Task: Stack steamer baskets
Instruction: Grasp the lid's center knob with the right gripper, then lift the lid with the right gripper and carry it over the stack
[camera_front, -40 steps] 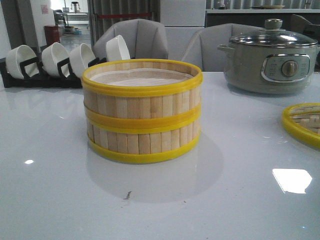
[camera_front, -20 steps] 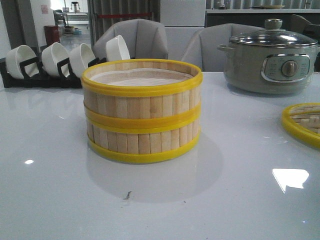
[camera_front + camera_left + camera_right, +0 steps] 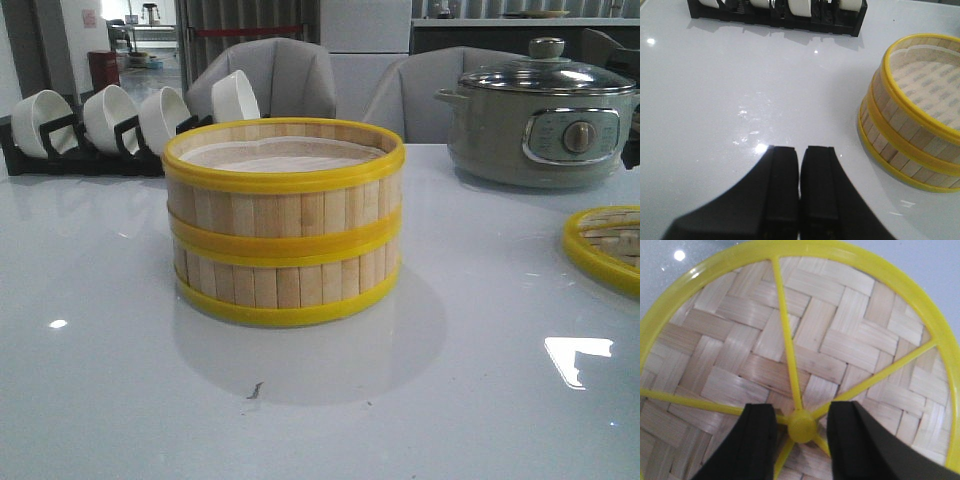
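Two steamer baskets [image 3: 285,225] stand stacked in the middle of the white table, pale slats with yellow rims; they also show in the left wrist view [image 3: 912,125]. The woven bamboo lid [image 3: 608,247] lies flat at the right edge of the front view. In the right wrist view the lid [image 3: 805,330] fills the frame, and my right gripper [image 3: 801,429] is open with its fingers on either side of the lid's yellow centre knob [image 3: 802,426], apart from it. My left gripper [image 3: 800,170] is shut and empty above bare table, beside the stack.
A grey electric pot [image 3: 545,110] with a glass lid stands at the back right. A black rack of white bowls [image 3: 110,125] stands at the back left and shows in the left wrist view [image 3: 775,12]. Grey chairs [image 3: 300,75] stand behind the table.
The stack and the lid have not moved. A dark shape has cut into the bright reflection on the table at the front right.
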{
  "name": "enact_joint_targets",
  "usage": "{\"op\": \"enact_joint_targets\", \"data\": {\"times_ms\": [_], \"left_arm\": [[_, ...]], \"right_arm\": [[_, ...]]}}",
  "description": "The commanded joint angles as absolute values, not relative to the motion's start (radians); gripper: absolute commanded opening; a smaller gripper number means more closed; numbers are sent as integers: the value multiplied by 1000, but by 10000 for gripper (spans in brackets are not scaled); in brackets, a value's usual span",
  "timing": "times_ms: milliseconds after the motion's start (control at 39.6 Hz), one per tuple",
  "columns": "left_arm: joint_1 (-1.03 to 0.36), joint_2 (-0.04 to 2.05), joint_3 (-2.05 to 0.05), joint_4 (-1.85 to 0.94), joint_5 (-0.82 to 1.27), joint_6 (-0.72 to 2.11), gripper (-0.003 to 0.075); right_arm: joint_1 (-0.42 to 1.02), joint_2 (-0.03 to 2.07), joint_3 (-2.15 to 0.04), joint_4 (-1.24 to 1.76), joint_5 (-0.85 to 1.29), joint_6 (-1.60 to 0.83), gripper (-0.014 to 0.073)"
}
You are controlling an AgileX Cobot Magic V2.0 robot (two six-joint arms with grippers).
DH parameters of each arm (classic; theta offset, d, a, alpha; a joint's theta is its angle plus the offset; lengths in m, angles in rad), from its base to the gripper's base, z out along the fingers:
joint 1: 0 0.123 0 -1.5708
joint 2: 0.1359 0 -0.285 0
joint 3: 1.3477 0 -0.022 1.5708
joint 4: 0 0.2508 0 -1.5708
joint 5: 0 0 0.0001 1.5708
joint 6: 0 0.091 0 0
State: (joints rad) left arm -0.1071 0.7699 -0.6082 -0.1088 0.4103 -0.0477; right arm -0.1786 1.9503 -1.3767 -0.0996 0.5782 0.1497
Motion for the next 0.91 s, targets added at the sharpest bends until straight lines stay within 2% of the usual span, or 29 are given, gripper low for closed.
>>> {"op": "enact_joint_targets", "data": {"times_ms": [0, 151, 227, 555, 883], "left_arm": [[-116, 763, -637, -111, 335, -54, 95], [-116, 763, -637, -111, 335, -54, 95], [-116, 763, -637, -111, 335, -54, 95], [-116, 763, -637, -111, 335, -54, 95], [-116, 763, -637, -111, 335, -54, 95]], "right_arm": [[-184, 1896, -1411, -111, 532, 138, 274], [-184, 1896, -1411, -110, 541, 138, 89], [-184, 1896, -1411, -109, 545, 138, 24], [-100, 1810, -1450, -106, 577, 138, 29], [113, 1738, -1711, -106, 763, 138, 29]]}}
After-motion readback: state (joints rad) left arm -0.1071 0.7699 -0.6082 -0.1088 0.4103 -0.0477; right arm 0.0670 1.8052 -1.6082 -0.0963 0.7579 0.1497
